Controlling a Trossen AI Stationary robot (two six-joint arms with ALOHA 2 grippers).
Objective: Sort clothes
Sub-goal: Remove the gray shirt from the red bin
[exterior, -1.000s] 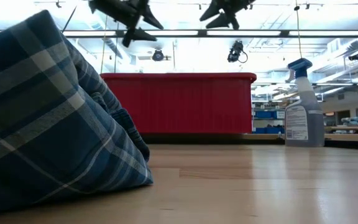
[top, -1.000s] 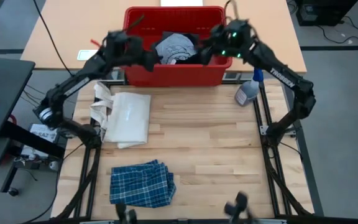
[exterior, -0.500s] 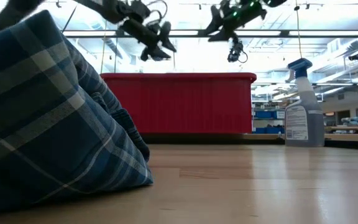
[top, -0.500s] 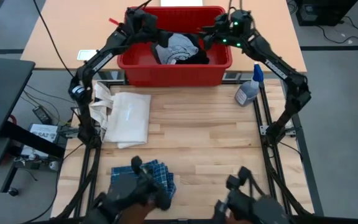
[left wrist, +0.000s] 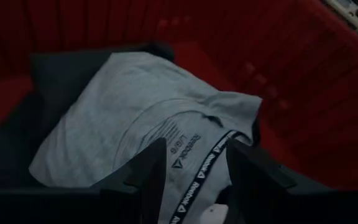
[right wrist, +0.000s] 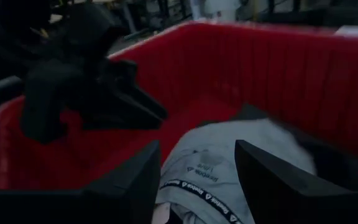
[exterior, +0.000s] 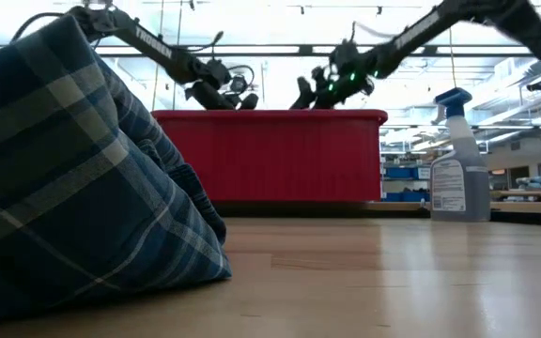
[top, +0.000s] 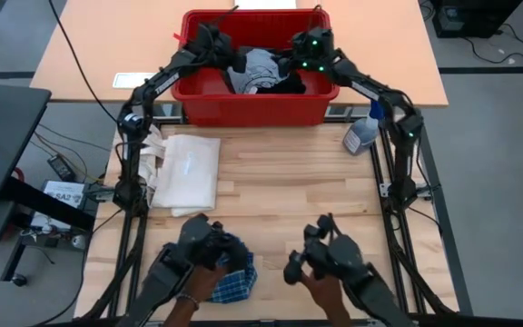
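A grey shirt [top: 260, 65] with a printed neck label lies on black fabric [top: 284, 84] inside the red basket [top: 252, 111] at the table's far edge. My left gripper [top: 221, 50] comes over the basket from the left and my right gripper [top: 291, 56] from the right. Both are open, at rim height in the low view: left gripper [exterior: 224, 94], right gripper [exterior: 306, 94]. Each wrist view shows its open gripper astride the grey shirt [left wrist: 135, 118] [right wrist: 216, 162], apart from it. A blue-and-white plaid cloth [top: 234, 277] [exterior: 73, 178] lies on the table near its near edge.
A white tote bag [top: 187, 173] lies at the table's left. A spray bottle [top: 363, 132] stands at the far right, beside the basket. A person's hands with dark handles [top: 202, 250] [top: 325, 259] reach over the near edge, the left one above the plaid cloth.
Both grippers have come down from high above the table to the basket's rim, moving toward its far side and closing in on the grey shirt. A person's hands with dark handles have come in over the near edge, covering part of the plaid cloth.
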